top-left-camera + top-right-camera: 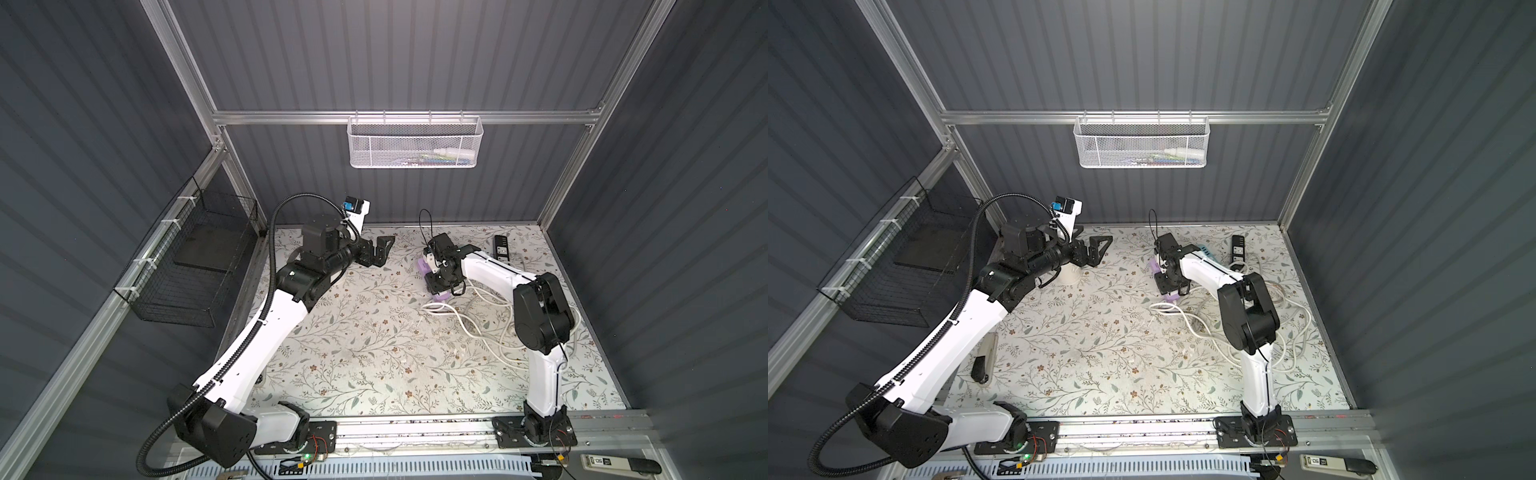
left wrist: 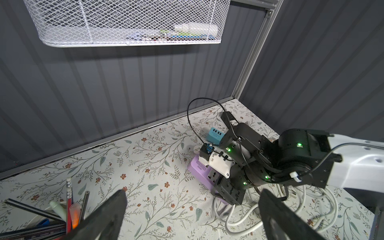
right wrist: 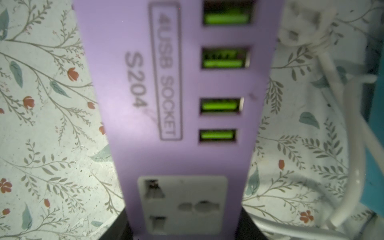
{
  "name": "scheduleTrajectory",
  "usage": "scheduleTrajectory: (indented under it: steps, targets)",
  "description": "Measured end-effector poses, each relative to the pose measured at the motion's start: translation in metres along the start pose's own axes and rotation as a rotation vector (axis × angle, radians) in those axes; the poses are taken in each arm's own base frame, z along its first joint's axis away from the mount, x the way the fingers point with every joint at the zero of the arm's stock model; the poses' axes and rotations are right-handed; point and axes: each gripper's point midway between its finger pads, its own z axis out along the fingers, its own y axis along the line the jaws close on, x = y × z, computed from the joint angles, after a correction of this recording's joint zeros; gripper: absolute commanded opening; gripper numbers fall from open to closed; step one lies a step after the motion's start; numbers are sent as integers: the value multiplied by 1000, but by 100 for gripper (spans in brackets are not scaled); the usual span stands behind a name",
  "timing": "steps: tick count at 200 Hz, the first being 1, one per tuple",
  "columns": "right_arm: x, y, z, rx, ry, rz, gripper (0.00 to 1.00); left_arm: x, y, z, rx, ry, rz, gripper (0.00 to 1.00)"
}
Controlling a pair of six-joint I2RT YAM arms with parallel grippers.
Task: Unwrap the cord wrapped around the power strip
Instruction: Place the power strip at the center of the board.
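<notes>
Purple power strip [image 1: 422, 264] at one o'clock on table [image 1: 353, 332], clamped by right gripper [image 1: 439, 288]; white cord [image 1: 465, 322] looped at its four o'clock; left gripper [image 1: 383, 251] agape at eleven o'clock.

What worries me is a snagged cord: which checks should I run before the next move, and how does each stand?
1. Right gripper jaws closed on the power strip: ok.
2. Left gripper open and free: ok.
3. Loose cord clear of the right arm: not ok, loops lie beneath it.
4. Strip's visible socket face free of cord turns: ok.
5. Turns left beneath the strip: cannot tell.
</notes>
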Motion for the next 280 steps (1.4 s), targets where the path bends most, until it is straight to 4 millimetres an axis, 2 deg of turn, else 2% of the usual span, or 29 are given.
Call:
scheduleTrajectory:
  steps: [34,57,74,99,127,160,178,243,280]
  targets:
    - [-35,0,-3,-8,-64,5,0,-1,-1,1,7,-6,1,100]
    - [-48,1,7,-14,-74,7,0,-1,-1,1,9,-6,2,100]
    - [-49,0,19,-15,-58,10,0,-1,-1,1,9,-6,2,100]
    - [-37,0,38,-13,-9,10,0,0,-1,1,9,-6,2,100]
    - [-33,-1,42,-12,8,11,0,1,-2,1,11,-4,1,100]
    - [-33,-1,43,-12,8,11,22,1,-3,1,19,-3,1,100]
    - [-32,-2,44,-11,9,16,41,1,-3,1,22,-3,1,100]
    - [-32,-5,45,-9,6,38,80,2,-4,1,27,-3,2,100]
    - [-33,-6,45,-8,3,52,97,2,-4,1,27,-3,2,100]
